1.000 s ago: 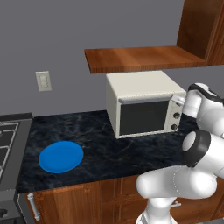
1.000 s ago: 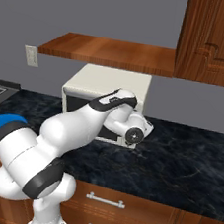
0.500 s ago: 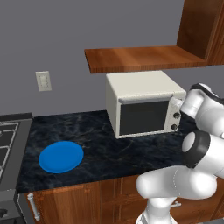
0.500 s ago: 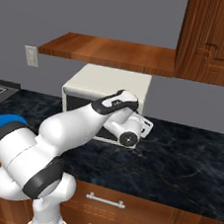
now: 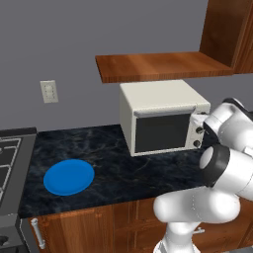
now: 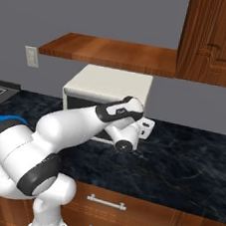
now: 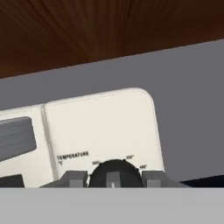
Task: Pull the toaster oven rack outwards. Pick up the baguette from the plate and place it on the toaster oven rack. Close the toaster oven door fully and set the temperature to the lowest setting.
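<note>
Door (image 5: 163,132) of the toaster oven (image 5: 160,116) reads shut in the left base view; the plate (image 5: 69,176) lies bare on the dark surface (image 5: 113,168), baguette presumably inside. Since a second ago the wrist has eased toward the knobs. In the right base view the arm (image 6: 83,126) hides the front. In the hand view the claw (image 7: 113,178) straddles the temperature knob (image 7: 113,168), fingers (image 7: 74,178) set wide apart; contact is unclear. Stay centred and turn gently to the lowest mark.
</note>
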Motion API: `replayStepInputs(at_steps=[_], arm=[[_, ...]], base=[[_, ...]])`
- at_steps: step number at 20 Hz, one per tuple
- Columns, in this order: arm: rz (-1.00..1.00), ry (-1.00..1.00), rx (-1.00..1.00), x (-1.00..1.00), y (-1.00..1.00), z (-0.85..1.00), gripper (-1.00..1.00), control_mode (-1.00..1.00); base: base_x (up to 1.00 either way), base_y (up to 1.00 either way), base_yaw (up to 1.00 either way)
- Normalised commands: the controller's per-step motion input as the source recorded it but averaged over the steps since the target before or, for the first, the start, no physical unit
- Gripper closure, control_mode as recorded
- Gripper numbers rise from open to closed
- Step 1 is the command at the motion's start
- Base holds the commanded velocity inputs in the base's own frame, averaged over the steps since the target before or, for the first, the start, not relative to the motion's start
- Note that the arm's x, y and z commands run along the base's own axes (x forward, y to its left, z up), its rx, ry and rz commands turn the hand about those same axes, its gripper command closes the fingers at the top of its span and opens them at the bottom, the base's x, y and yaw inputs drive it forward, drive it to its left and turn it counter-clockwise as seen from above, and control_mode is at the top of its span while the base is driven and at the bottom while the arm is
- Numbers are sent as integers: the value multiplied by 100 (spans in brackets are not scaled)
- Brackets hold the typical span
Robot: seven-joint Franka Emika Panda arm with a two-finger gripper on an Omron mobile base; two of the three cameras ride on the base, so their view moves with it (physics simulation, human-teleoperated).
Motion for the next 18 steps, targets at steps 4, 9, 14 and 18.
replayStepInputs(at_steps=[4,9,14,18], arm=[[0,-7,-20,0,0,1,100,-100],[0,-2,-17,0,0,0,100,-100],[0,0,-15,0,0,0,100,-100],[0,0,-15,0,0,0,100,-100]], base=[[0,0,0],[0,0,0],[0,0,0],[0,0,0]])
